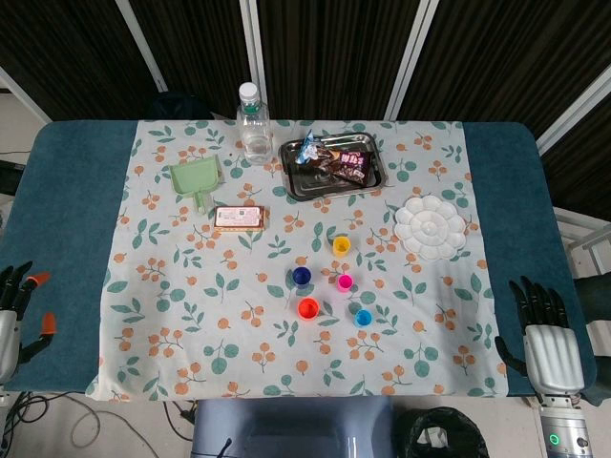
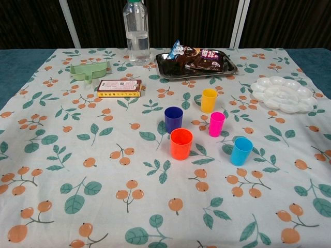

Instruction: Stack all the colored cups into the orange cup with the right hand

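The right hand (image 1: 546, 329) is held above the near right edge of the table, over the bare teal covering, its dark fingers spread and pointing away from the robot with nothing in them. The left hand (image 1: 13, 310) is held above the opposite near corner, fingers likewise apart and holding nothing, some of them capped in orange.

Well off to the right hand's left, and a little farther out, five small smooth plastic cups stand upright on the floral cloth (image 2: 62, 170), apart from one another. The light-blue cup (image 2: 241, 151) is the closest to that hand. Beyond it, still leftward, stands the orange cup (image 2: 181, 143), its mouth open and nothing inside. The pink cup (image 2: 216, 124) stands farther out from the blue one, the dark-blue cup (image 2: 173, 119) just behind the orange one, and the yellow cup (image 2: 209, 100) farthest out of the five.

Out ahead of the right hand and well to its left rests a white round palette (image 2: 282, 94) with scooped wells. Farther off are a shiny metal tray (image 2: 230, 67) of crinkled snack packets, a clear plastic bottle (image 2: 136, 32), a pale green scoop (image 2: 89, 71) and a flat printed box (image 2: 119, 88).
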